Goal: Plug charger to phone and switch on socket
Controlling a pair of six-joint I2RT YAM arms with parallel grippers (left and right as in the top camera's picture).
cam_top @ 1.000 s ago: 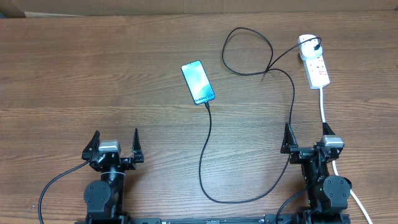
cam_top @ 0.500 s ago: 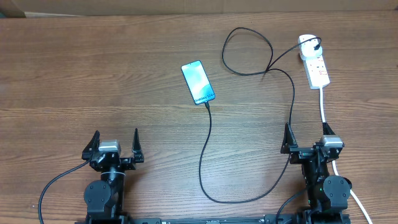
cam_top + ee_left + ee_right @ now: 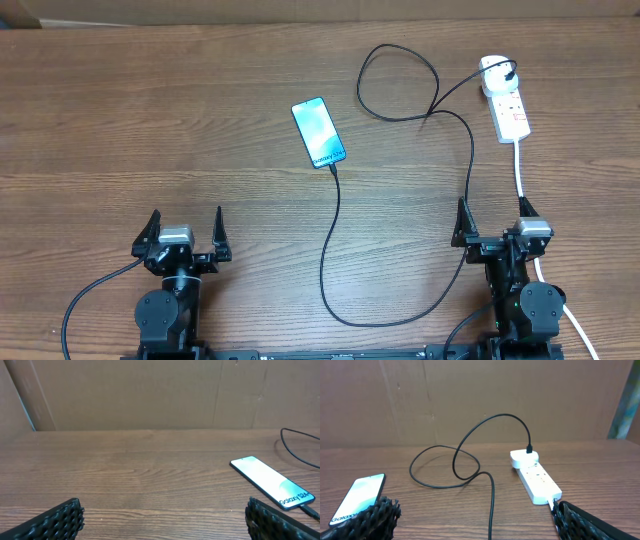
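Overhead socket (image 3: 510, 112): ahead of right gripper (image 3: 491, 215), well apart from left gripper (image 3: 187, 215); long axis running away.
Jaws: both pairs wide apart, empty.

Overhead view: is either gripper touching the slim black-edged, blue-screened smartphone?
No, the left gripper and right gripper sit well apart from the slim blue-screened smartphone.

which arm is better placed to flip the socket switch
Right. The socket lies straight ahead of the open right gripper, on its side of the table; the left gripper sits far off, on the phone's other side.
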